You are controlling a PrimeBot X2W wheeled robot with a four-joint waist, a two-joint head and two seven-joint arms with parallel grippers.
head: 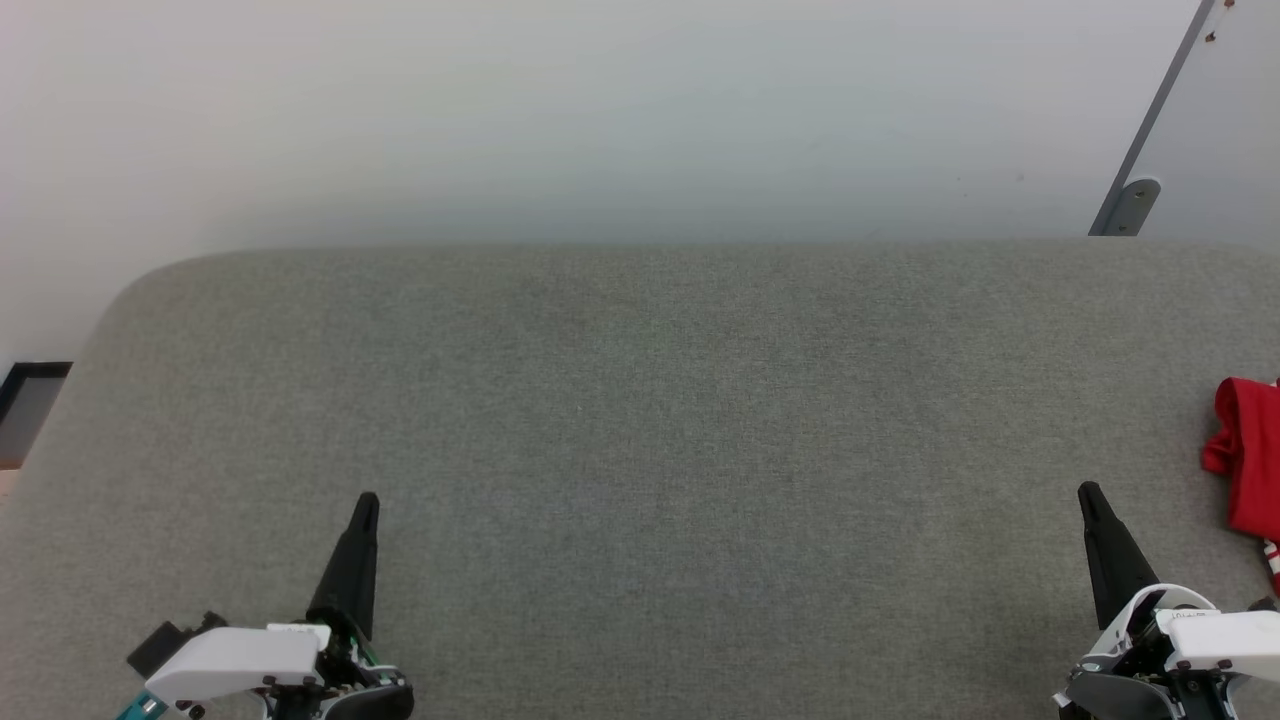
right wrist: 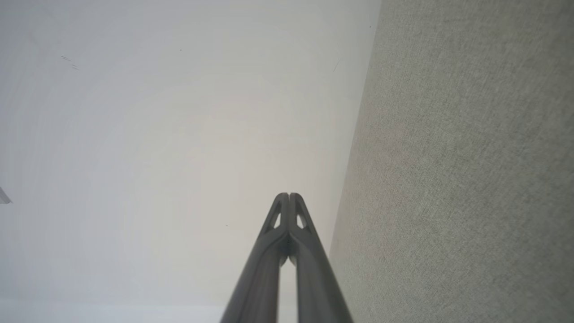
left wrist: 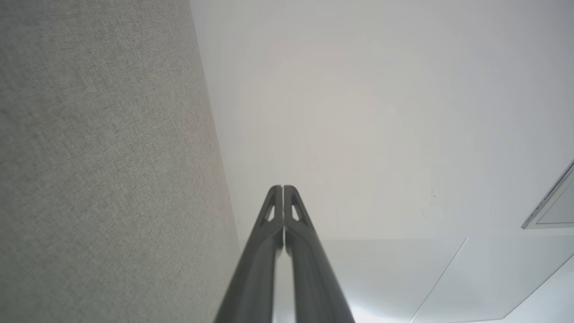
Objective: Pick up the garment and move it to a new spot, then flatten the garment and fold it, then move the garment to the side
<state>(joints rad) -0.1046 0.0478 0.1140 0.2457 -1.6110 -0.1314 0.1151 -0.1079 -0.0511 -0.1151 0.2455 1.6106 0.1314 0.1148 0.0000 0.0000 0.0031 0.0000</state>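
Two grippers, the left gripper [head: 367, 502] and right gripper [head: 1088, 492], are poised over a grey fabric surface [head: 640, 400], each with its jaws pressed together and holding nothing. The garment [head: 1250, 460], a folded red bundle partly cut off from sight, lies just outboard of the right jaws, slightly ahead of their tips. Approaching with jaws closed would likely shove the cloth away, and a blind pinch might catch only one layer.

Prob. a robot test rm / lab, not a home: plain white wall [head: 600, 120], big desk [head: 640, 420] covered in grey fabric w/ rounded corner, grey metal strut [head: 1150, 130] w/ foot bracket top right, left gripper [head: 366, 500] & right gripper [head: 1087, 490] at the desk's near edge.
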